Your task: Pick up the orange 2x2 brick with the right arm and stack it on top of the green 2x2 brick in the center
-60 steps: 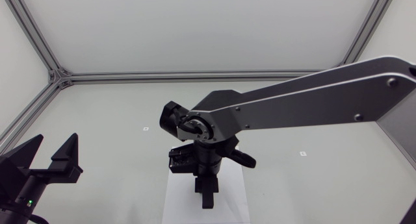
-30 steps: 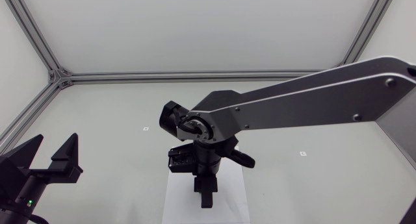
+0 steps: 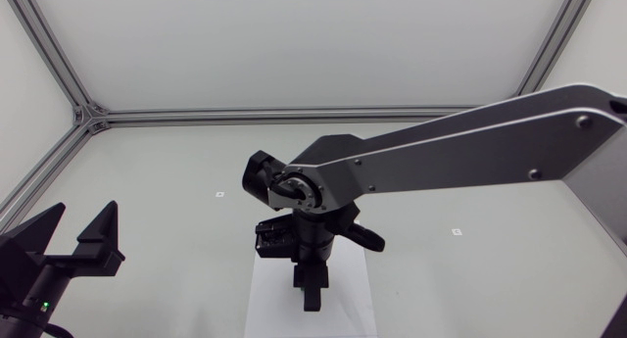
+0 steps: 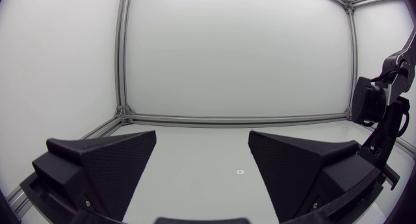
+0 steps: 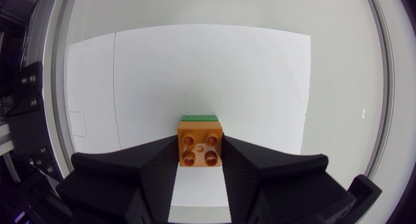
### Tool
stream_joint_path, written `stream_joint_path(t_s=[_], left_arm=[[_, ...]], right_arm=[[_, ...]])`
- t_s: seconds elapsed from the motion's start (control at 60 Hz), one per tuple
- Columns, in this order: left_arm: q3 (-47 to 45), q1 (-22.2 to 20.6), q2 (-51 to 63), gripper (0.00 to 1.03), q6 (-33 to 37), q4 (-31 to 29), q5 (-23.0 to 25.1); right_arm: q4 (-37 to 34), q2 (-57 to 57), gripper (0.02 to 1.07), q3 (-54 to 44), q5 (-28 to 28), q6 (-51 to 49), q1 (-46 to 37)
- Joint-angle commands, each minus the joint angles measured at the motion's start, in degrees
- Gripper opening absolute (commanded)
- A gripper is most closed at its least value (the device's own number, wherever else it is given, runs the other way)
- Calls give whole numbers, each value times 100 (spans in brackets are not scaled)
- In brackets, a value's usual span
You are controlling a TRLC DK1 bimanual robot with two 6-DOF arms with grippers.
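Pale grey table, white sheet at its centre. Right gripper over sheet, pointing down, fingers pressed on two opposite sides of orange 2x2 brick, studs toward wrist camera. Green 2x2 brick beneath, only thin edge showing past orange one; contact between bricks unclear. Left gripper near table's left edge, fingers spread wide, holding nothing.
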Motion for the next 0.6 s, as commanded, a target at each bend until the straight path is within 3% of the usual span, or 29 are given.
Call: stream_joint_path(t_s=[0.0,0.3,0.4,0.483,0.583], left_arm=[[-235,9,-45,99,75,-87,23],[-235,9,-45,99,75,-78,32],[-235,9,-45,99,75,-87,23],[-235,9,-45,99,75,-87,23],[-235,9,-45,99,75,-87,23]], right_arm=[[-192,394,27,-52,34,77,-28],[55,359,27,-350,-274,15,-195],[230,218,27,-509,-98,156,-99],[371,253,27,-579,368,349,16],[318,350,26,-509,403,358,33]])
